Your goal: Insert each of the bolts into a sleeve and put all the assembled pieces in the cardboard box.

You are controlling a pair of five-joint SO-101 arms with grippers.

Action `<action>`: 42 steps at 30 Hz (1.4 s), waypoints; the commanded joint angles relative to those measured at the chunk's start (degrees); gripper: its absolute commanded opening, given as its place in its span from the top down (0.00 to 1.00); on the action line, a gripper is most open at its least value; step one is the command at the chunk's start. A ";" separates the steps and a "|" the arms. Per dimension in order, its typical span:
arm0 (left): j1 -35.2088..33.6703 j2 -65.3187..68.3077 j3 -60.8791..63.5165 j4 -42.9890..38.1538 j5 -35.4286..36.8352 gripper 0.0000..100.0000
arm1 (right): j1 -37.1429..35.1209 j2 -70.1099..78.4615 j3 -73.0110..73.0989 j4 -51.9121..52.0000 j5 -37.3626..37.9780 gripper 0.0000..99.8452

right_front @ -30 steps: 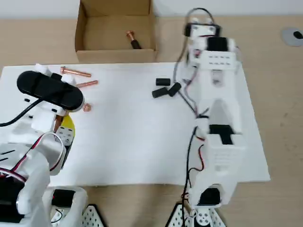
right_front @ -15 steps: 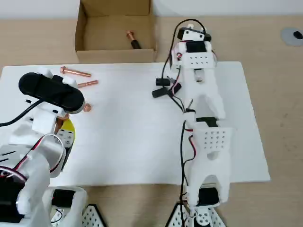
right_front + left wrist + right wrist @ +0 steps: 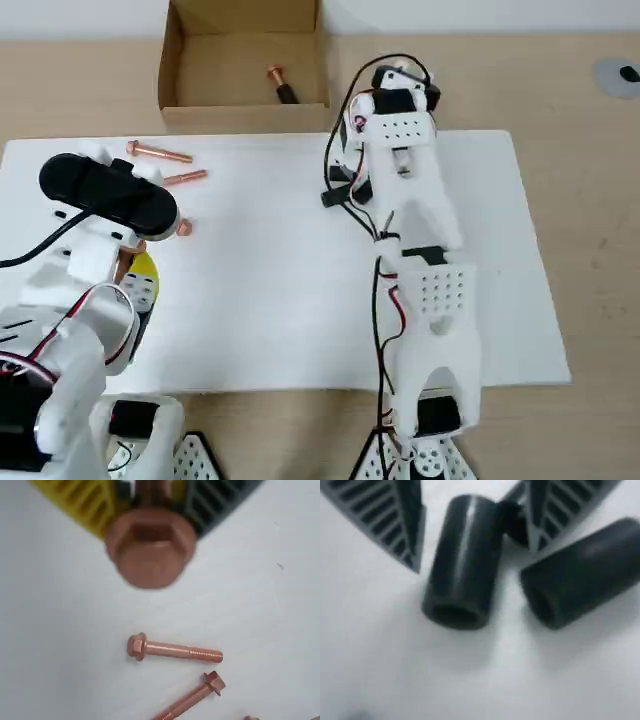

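My left gripper (image 3: pixel 150 495) is shut on a copper bolt (image 3: pixel 150 547), whose hex head faces the camera; in the high view that bolt shows at the left of the white sheet. Three more bolts (image 3: pixel 172 650) (image 3: pixel 192 697) lie loose beyond it. My right gripper (image 3: pixel 475 550) is open, its jaws on either side of a black sleeve (image 3: pixel 462 560) lying on the sheet. A second sleeve (image 3: pixel 582 572) lies just beside one finger. The cardboard box (image 3: pixel 172 60) at the back holds one assembled piece (image 3: pixel 280 85).
The white sheet (image 3: pixel 270 290) covers the middle of the wooden table. The right arm (image 3: pixel 415 200) stretches over the sheet's right half toward the sleeves (image 3: pixel 335 197). The loose bolts (image 3: pixel 160 152) lie near the sheet's far left edge, just before the box.
The right arm has swung left and its gripper has come down over the sleeves. The left arm has kept still with its bolt.
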 commanded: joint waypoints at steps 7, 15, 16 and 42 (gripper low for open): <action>0.44 -0.40 -0.26 -0.09 -0.53 0.99 | -0.84 1.98 -0.48 -0.09 -3.52 0.82; 0.26 -0.40 -0.26 -0.09 -2.11 0.99 | -0.75 3.82 -0.66 -0.97 -3.69 0.84; 0.26 -0.40 -0.26 -0.09 -2.11 0.99 | -0.75 3.82 -0.66 -0.97 -3.60 0.86; 0.18 -0.48 -0.70 0.00 -2.11 0.99 | 2.33 -8.40 -17.63 14.33 0.44 0.99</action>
